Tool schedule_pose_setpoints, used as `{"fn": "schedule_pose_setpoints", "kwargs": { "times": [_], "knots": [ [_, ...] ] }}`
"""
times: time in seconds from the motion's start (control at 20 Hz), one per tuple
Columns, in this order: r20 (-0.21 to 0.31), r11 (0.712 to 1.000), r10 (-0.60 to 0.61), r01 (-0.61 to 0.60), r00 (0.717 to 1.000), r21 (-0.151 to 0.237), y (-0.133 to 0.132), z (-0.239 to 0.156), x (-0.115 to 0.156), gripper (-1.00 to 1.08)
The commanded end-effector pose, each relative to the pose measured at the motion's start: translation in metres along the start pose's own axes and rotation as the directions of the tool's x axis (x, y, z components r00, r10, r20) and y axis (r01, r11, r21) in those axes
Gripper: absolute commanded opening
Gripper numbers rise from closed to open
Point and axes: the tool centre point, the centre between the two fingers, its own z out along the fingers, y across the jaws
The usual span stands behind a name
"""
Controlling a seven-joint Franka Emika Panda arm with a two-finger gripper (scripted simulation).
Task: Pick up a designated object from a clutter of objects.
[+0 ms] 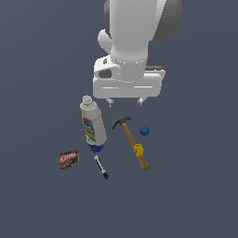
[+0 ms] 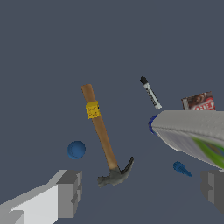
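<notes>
Snack box: we are noting a small red-brown box lying flat at the exterior view's left, apart from the other items.
Bottle: we are seeing a white labelled bottle standing upright, cap end up, well clear of the hammer.
Marker: a thin black-and-white marker is lying just beyond the bottle's base, not touching it as far as we can tell.
Claw hammer: we are locating the target right of the bottle, flat on the surface, its dark grey head nearest the arm and its brown wooden handle running away toward the exterior view's right. A yellow band is showing on the handle; we are unable to tell whether it is a label or a separate block.
Blue ball: it is resting just beside the handle, on the exterior view's right, apart from it.
Gripper: we are seeing the fingers standing wide apart and holding nothing, hovering above the hammer head in the wrist view.
Progress: we are judging that nothing is grasped yet; descent, closure on the hammer and the lift are all remaining.
</notes>
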Motion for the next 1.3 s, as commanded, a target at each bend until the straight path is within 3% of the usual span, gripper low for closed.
{"fn": "schedule_pose_setpoints", "kwargs": {
  "times": [0.0,0.45,0.8,1.25],
  "knots": [
    [0.0,1.0,0.0,0.0,1.0,0.0,0.0,0.0,0.0,1.0],
    [0.015,0.998,-0.058,0.058,0.998,0.014,-0.019,0.002,-0.002,1.0],
    [0.014,0.998,-0.059,0.059,0.998,0.014,-0.019,0.005,-0.001,1.0],
    [0.013,0.997,-0.077,0.077,0.997,0.013,-0.02,0.044,0.004,1.0]
  ]
}}
